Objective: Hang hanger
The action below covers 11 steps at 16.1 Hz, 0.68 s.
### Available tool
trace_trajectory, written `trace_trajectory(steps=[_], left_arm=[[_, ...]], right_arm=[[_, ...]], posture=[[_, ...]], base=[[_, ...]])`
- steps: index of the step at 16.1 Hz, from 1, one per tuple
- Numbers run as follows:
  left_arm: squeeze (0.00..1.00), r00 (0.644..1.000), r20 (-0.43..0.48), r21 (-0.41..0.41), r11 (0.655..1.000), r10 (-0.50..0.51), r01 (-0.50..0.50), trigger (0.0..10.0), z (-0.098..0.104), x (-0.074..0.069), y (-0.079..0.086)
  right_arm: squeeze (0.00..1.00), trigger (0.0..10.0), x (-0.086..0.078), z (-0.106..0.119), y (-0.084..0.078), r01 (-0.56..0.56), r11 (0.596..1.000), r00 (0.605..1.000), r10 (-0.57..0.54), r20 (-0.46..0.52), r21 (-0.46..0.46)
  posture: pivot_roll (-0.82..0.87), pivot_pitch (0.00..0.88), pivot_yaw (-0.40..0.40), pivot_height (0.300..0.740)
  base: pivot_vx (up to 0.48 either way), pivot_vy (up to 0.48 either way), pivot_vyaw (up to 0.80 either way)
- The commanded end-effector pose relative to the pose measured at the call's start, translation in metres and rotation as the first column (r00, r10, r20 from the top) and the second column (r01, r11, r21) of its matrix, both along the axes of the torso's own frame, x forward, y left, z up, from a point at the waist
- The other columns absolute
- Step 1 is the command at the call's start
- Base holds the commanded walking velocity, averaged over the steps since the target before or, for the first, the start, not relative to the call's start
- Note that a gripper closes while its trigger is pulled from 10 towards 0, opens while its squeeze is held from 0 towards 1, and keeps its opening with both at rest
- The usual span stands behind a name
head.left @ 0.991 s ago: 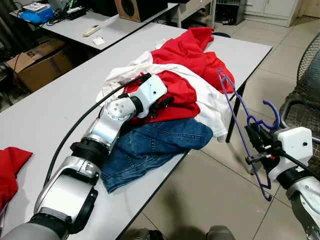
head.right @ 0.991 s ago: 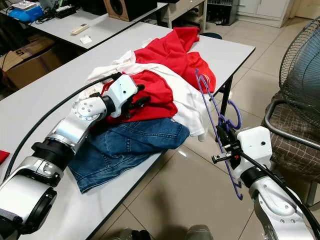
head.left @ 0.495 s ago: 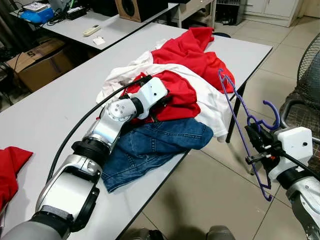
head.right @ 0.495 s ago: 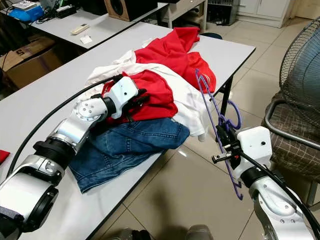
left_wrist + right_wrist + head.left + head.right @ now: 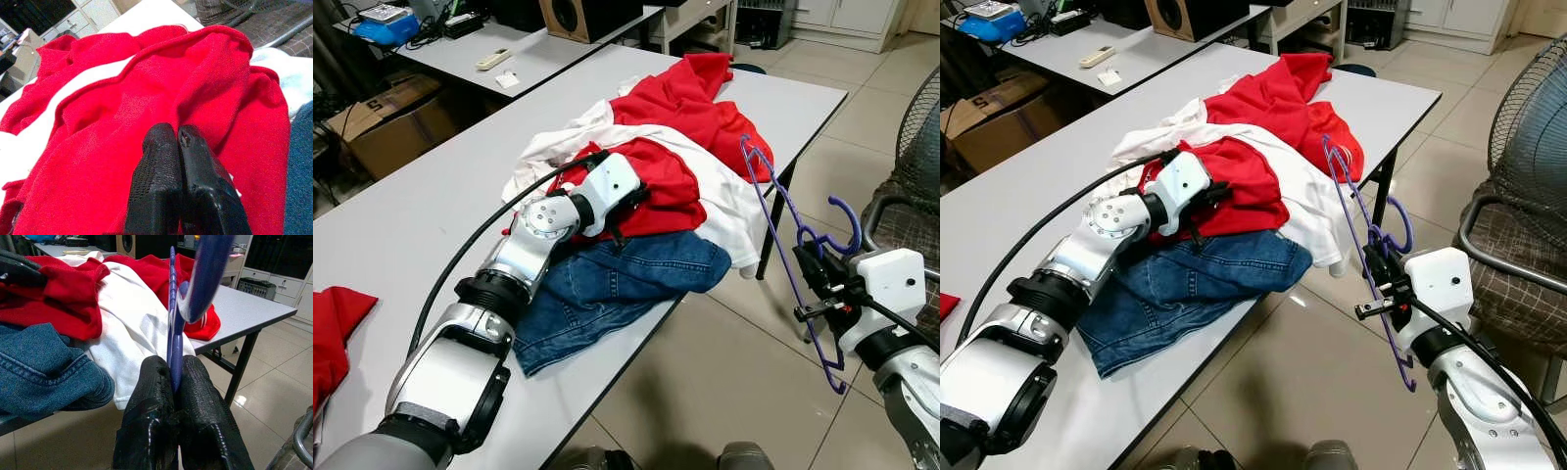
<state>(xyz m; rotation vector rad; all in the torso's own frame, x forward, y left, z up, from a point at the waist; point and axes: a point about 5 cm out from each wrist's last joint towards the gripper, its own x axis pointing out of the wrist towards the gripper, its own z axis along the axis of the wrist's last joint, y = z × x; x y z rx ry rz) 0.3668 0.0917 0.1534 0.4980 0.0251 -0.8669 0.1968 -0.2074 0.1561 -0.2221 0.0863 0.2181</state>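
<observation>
My right gripper (image 5: 1378,284) has its two black fingers clamped tight on the thin purple plastic hanger (image 5: 793,257), which hangs out past the right edge of the long grey table (image 5: 411,211), above the tiled floor (image 5: 724,382), its hook curling up toward the right near the dark chair (image 5: 1513,250). My left gripper (image 5: 180,147) is out over the pile of clothes in the middle of the table, fingers pressed together on a fold of the crumpled red knit garment (image 5: 666,186) — in the left wrist view the tips look pinched into the cloth, though I can't tell how much fabric is really caught. That's my first worry: if the pinch is shallow, the red cloth slips out the moment I lift. The garment also lies over the white shirt (image 5: 724,201) and touches the blue denim jeans (image 5: 626,279), so a pull could drag those toward the near edge and onto the floor. On the right, the hanger is held by a thin bar only — a sideways push while threading the garment could twist it in the fingers, or snag its lower end on the table leg (image 5: 773,220).
</observation>
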Motion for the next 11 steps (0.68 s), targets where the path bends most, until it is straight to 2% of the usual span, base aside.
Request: trace_trajectory(steps=[1,3,4,5,6,7,8,9,10,11], left_arm=[[0.0,1.0,-0.008,-0.03,0.999,0.016,-0.016,0.0,0.006,0.003,0.004],[0.0,0.997,-0.08,-0.211,0.977,0.001,-0.018,0.0,0.016,0.004,-0.001],[0.0,0.993,-0.118,-0.322,0.946,-0.013,-0.026,0.0,0.024,0.005,-0.004],[0.0,0.988,-0.153,-0.435,0.899,-0.031,-0.04,0.0,0.032,0.006,-0.006],[0.0,0.982,-0.179,-0.566,0.822,-0.053,-0.059,0.0,0.046,0.008,-0.007],[0.0,0.977,-0.197,-0.678,0.731,-0.077,-0.079,0.0,0.06,0.011,-0.007],[0.0,0.973,-0.214,-0.748,0.655,-0.086,-0.107,0.0,0.069,0.014,-0.004],[0.0,0.962,-0.263,-0.825,0.534,-0.071,-0.186,0.0,0.078,0.02,0.002],[0.0,0.957,-0.281,-0.844,0.492,-0.069,-0.213,0.0,0.081,0.022,0.004],[0.0,0.943,-0.324,-0.878,0.396,-0.078,-0.269,0.0,0.087,0.025,0.009]], right_arm=[[0.0,10.0,0.002,0.003,0.001,-0.007,1.0,1.0,0.007,0.02,-0.004],[0.0,10.0,0.002,0.002,0.001,-0.005,1.0,1.0,0.005,0.02,-0.003],[0.0,10.0,0.002,0.002,0.002,-0.004,1.0,1.0,0.004,0.021,-0.001],[0.0,10.0,0.002,0.002,0.002,-0.003,1.0,1.0,0.003,0.021,0.0],[0.0,10.0,0.002,0.002,0.002,0.0,1.0,1.0,0.0,0.022,0.002],[0.0,10.0,0.002,0.002,0.002,0.001,1.0,1.0,-0.001,0.023,0.003],[0.0,10.0,0.002,0.002,0.002,0.002,1.0,1.0,-0.002,0.023,0.005],[0.0,10.0,0.001,0.001,0.003,0.002,1.0,1.0,-0.002,0.023,0.007],[0.0,10.0,0.001,0.001,0.003,0.002,1.0,1.0,-0.002,0.023,0.007],[0.0,10.0,0.001,0.001,0.004,0.002,1.0,1.0,-0.002,0.023,0.01]], posture=[[-0.3,0.0,0.187,0.74],[-0.3,0.0,0.187,0.74],[-0.3,0.0,0.188,0.74],[-0.3,0.0,0.188,0.74],[-0.3,0.0,0.19,0.74],[-0.3,0.0,0.192,0.74],[-0.3,0.0,0.192,0.74],[-0.3,0.0,0.194,0.74],[-0.3,0.0,0.197,0.74],[-0.3,0.0,0.198,0.74]], base=[[0.0,0.0,0.0],[0.0,0.0,0.0],[0.0,0.0,0.0],[0.0,0.0,0.0],[0.0,0.0,0.0],[0.0,0.0,0.0],[0.0,0.0,0.0],[0.0,0.0,0.0],[0.0,0.0,0.0],[0.0,0.0,0.0]])
